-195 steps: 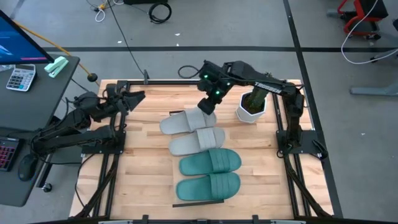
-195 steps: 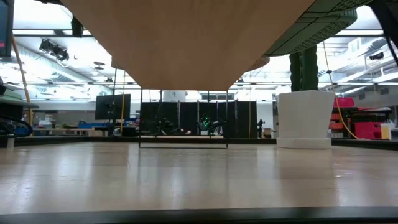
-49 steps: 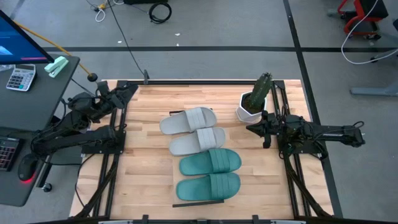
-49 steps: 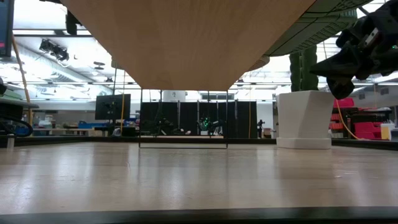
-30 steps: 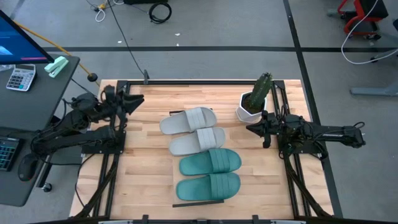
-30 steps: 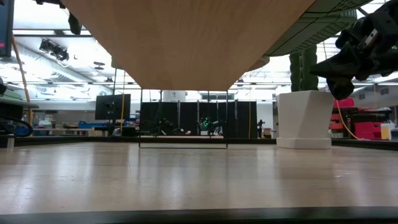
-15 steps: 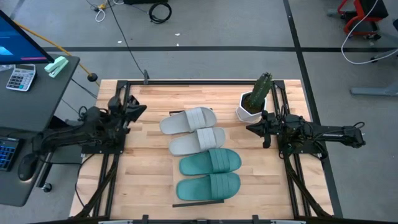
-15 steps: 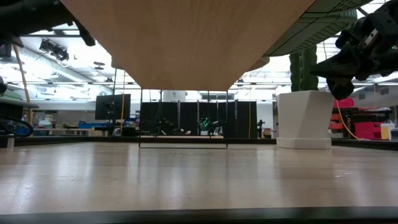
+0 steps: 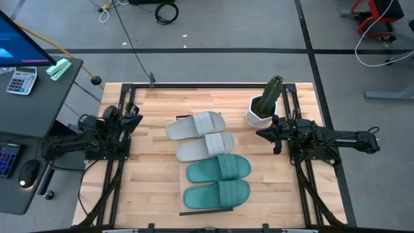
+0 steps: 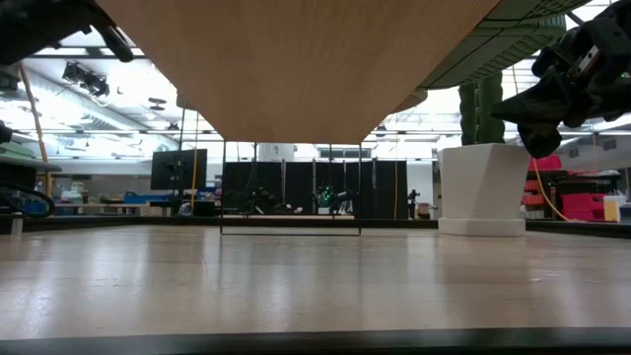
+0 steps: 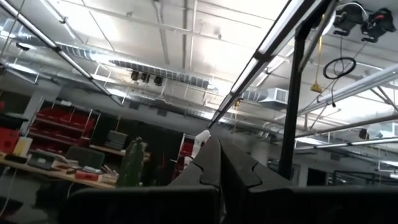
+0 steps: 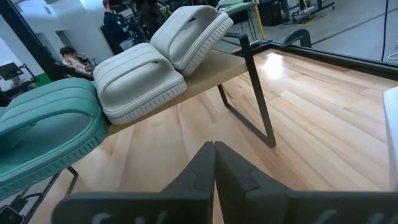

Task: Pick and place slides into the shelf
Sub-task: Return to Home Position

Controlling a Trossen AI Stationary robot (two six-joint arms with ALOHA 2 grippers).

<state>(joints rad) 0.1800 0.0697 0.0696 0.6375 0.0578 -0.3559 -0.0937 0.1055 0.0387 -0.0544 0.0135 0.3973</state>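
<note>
Slides (image 9: 218, 167) apart from right end effector (image 9: 259, 134)

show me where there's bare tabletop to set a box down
Widest bare tabletop lies between the left claw and the slides. A second patch sits right of the teal slides, nearer the front edge than the right claw. It is crowded around the cactus pot beside that claw.

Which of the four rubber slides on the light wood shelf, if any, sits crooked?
The pale grey rubber slide at the far end of the light wood shelf: it lies at an angle to the rest and seems to lean on its grey neighbour.
</note>
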